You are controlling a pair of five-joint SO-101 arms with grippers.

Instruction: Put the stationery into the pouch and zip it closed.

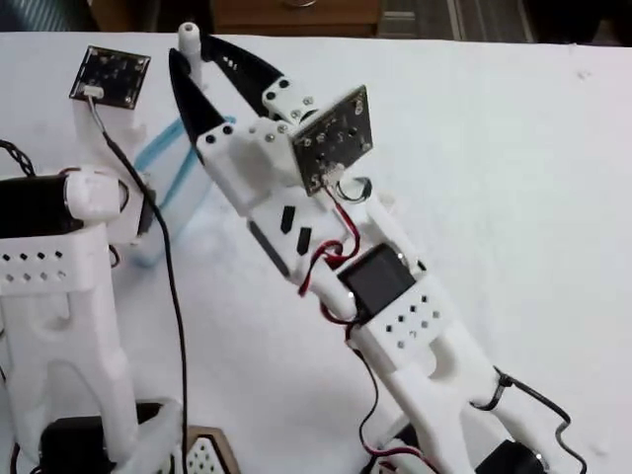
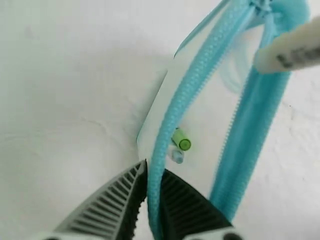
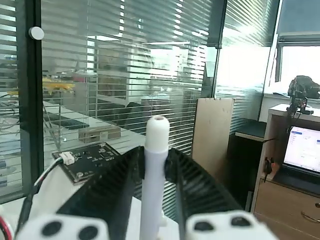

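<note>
1. Currently the left gripper [image 2: 152,197] is pinched shut on one zipper band [image 2: 185,95] of the pouch [image 2: 210,125]. The teal band runs straight out from between the two ribbed fingers [image 2: 112,210], with almost no gap on either side of it.
2. Pouch: clear wall, teal zipper, mouth open. The second band [image 2: 255,130] lies off to one side of the fingers, apart from the gripped one, and meets it only at the far end.
3. Just past the fingertips, beside the gripped band, a small green piece [image 2: 181,141] lies with a smaller clear bit [image 2: 177,156] touching it. Cannot tell what either one is.
4. Next, the right gripper [image 3: 154,152] is closed around a white pen [image 3: 156,132]. The pen stands lengthwise between the black fingers, both pressing its barrel, and its rounded end sticks out past the fingertips.
5. High view: the pen-holding gripper is above the table [image 1: 513,148], with the pouch's teal edge just beside the base of its fingers.
6. Left wrist view: the pen's end is over the far end of the pouch mouth, well beyond the left fingertips. Cannot tell whether it touches the pouch.
</note>
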